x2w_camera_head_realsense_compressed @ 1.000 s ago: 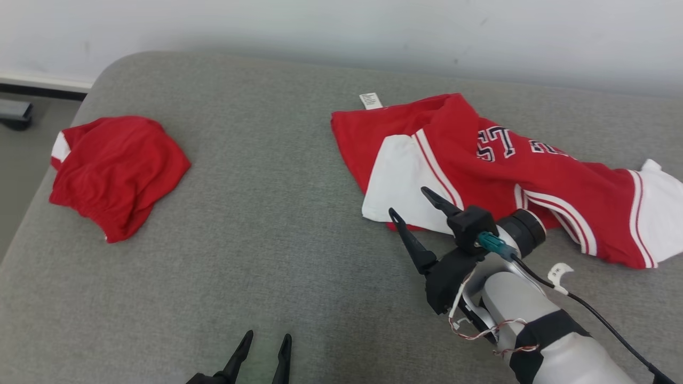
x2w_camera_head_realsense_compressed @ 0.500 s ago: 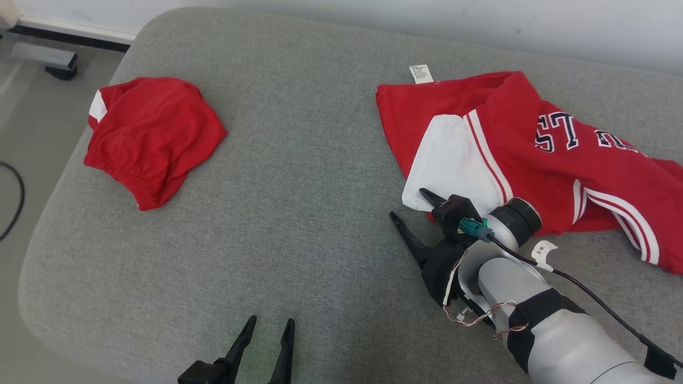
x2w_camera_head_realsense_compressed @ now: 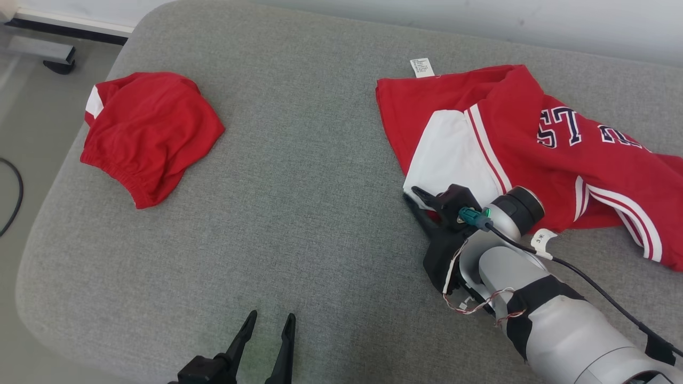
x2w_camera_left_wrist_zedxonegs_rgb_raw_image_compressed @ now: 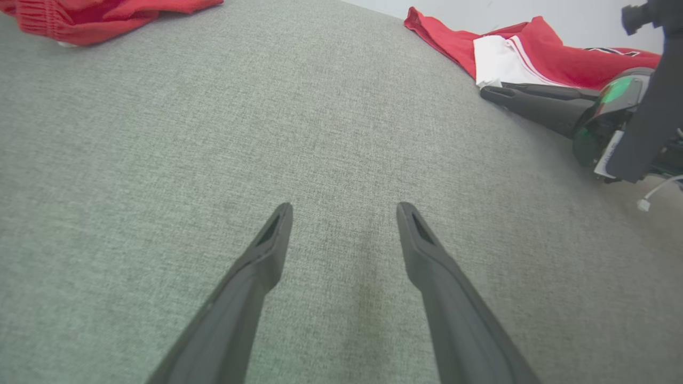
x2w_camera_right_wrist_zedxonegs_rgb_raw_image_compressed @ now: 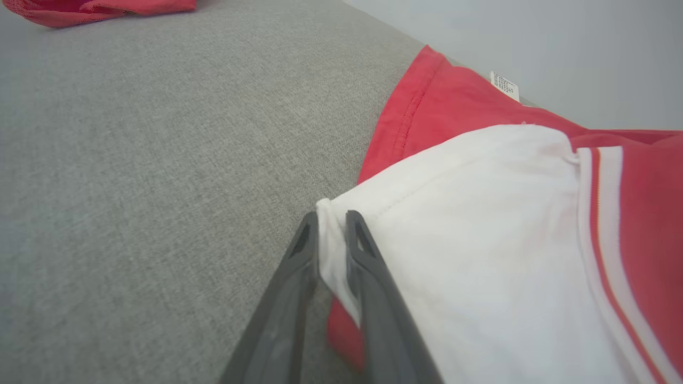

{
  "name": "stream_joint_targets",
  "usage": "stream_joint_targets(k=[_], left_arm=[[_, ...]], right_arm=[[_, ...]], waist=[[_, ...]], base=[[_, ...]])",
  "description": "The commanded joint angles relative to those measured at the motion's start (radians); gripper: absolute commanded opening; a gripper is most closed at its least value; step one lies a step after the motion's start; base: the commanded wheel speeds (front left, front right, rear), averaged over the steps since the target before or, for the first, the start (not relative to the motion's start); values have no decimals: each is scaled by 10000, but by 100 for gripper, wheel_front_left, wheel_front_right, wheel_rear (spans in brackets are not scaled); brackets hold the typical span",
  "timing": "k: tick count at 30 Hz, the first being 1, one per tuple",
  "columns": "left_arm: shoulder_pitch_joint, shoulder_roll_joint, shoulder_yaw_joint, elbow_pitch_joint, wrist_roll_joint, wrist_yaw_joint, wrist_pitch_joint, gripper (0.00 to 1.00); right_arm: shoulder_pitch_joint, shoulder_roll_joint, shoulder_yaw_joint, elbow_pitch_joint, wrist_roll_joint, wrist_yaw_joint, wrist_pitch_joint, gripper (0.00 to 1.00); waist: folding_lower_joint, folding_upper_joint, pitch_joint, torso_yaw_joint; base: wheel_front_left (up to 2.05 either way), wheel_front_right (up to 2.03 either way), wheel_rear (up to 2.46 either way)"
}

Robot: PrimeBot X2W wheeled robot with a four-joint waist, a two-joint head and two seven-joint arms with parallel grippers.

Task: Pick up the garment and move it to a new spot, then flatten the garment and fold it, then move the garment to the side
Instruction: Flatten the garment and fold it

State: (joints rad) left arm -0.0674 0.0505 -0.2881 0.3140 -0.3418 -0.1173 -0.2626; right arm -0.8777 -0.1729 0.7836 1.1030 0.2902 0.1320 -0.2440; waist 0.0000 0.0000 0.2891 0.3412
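Right end effector (x2w_camera_right_wrist_zedxonegs_rgb_raw_image_compressed: 332, 217) is clenched on the near white sleeve corner of the garment (x2w_camera_head_realsense_compressed: 539, 160), whose long axis runs ahead and to its right. Left end effector (x2w_camera_left_wrist_zedxonegs_rgb_raw_image_compressed: 344, 210) hangs released, well apart, nearer the camera.

Grey cushion (x2w_camera_head_realsense_compressed: 299, 176), pale wall behind. Red-and-white jersey (x2w_camera_head_realsense_compressed: 512, 122) crumpled at right, dark letters facing up, white label (x2w_camera_head_realsense_compressed: 421, 68) at its far edge. Right gripper (x2w_camera_head_realsense_compressed: 417, 196) at jersey's near white corner, fingers nearly together on the cloth. Left gripper (x2w_camera_head_realsense_compressed: 270, 320) bottom centre, fingers apart over bare cushion. Second red garment (x2w_camera_head_realsense_compressed: 149, 133) bunched at left. Black cable (x2w_camera_head_realsense_compressed: 21, 189) on floor.
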Motion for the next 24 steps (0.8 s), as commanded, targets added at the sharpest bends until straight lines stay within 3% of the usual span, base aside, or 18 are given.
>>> stream_joint_targets(k=[1,10,17,24], left_arm=[[-61,-2,56,48,49,10,-34,100],[56,1,207,66,240,-32,-34,100],[303,1,418,194,447,-67,-34,100],[717,3,647,302,652,-127,-34,100]], right_arm=[[66,15,-72,202,-59,-24,-21,0],[-40,-63,-668,-800,40,-24,-217,0],[1104,-615,-1921,-3311,-237,-24,-204,0],[2615,-923,-2157,-4807,-229,-24,-206,0]], waist=[[0,0,-26,-40],[0,0,-221,-405],[0,0,-841,-1088],[0,0,-1811,-1891]], base=[[0,0,0],[0,0,0],[0,0,0],[0,0,0]])
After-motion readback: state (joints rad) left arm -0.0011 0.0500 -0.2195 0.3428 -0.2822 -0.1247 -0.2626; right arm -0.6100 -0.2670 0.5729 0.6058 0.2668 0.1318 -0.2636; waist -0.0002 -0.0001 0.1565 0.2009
